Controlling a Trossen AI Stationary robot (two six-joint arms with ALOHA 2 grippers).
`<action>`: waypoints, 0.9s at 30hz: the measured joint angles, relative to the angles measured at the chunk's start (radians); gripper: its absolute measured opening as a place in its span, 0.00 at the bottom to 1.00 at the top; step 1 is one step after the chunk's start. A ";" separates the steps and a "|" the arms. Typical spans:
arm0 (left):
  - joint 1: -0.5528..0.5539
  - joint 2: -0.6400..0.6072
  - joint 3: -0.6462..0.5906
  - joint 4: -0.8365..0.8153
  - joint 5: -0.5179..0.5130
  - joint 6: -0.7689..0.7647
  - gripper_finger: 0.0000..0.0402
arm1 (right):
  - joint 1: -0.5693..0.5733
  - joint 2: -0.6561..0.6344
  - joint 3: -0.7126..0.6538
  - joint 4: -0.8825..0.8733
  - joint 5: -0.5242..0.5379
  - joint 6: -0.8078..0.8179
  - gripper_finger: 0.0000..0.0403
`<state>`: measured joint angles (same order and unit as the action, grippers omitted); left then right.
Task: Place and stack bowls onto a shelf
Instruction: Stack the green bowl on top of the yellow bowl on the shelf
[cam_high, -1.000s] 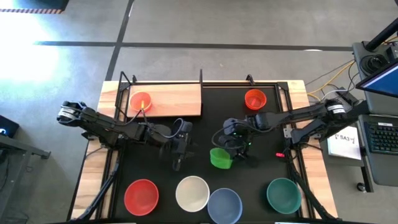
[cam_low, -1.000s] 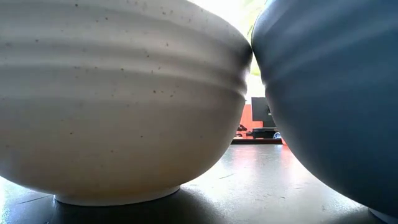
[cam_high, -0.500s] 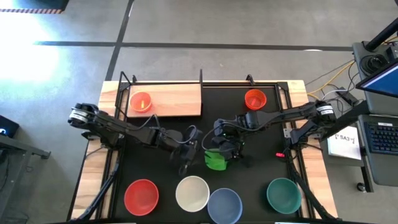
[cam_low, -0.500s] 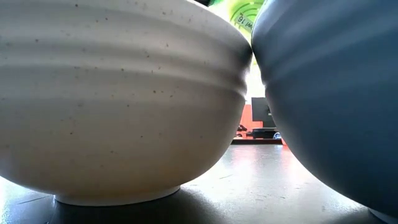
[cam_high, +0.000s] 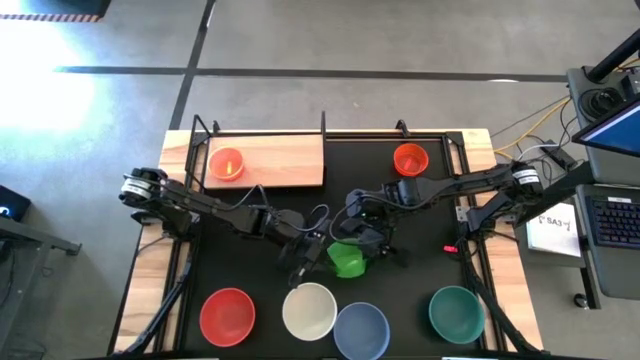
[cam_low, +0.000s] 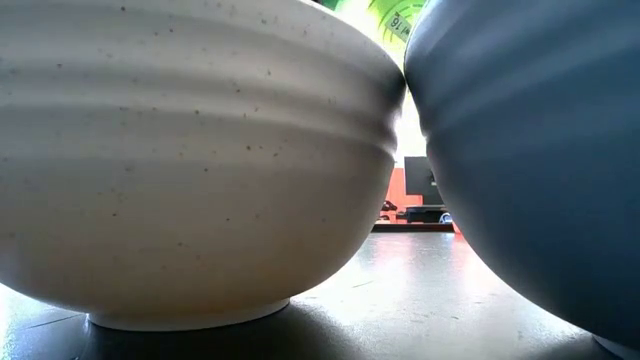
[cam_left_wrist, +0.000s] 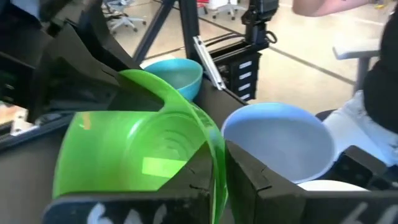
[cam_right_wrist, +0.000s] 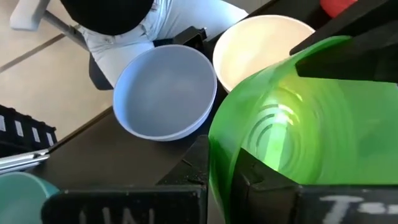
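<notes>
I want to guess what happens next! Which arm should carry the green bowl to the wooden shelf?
Likely left. The left fingers and right fingers both pinch the green bowl, but the shelf lies on the left arm's side.

Left gripper (cam_high: 318, 252), right gripper (cam_high: 349, 238) meet mid-table, clamped.

White bowl (cam_low: 190, 160) touching pale blue bowl (cam_low: 530, 150), green bowl (cam_low: 385, 15) behind

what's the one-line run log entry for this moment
stage: handover mid-table | right claw: shut on green bowl rim | left claw: shut on same rim | shelf: holds orange bowl
</notes>
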<state>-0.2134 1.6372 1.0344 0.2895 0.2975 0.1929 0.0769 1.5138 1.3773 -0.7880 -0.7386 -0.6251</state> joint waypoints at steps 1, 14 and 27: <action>0.000 0.000 0.000 0.001 0.011 -0.006 0.02 | 0.000 0.000 0.000 0.007 -0.002 0.001 0.03; -0.001 0.001 0.000 -0.001 0.031 -0.036 0.00 | -0.006 -0.001 0.022 0.069 0.016 0.073 0.35; 0.031 0.000 -0.003 -0.031 0.033 -0.121 0.00 | -0.057 -0.003 0.155 -0.130 0.199 0.342 0.50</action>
<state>-0.1821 1.6375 1.0317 0.2581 0.3301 0.0716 0.0195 1.5112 1.5325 -0.9176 -0.5394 -0.2834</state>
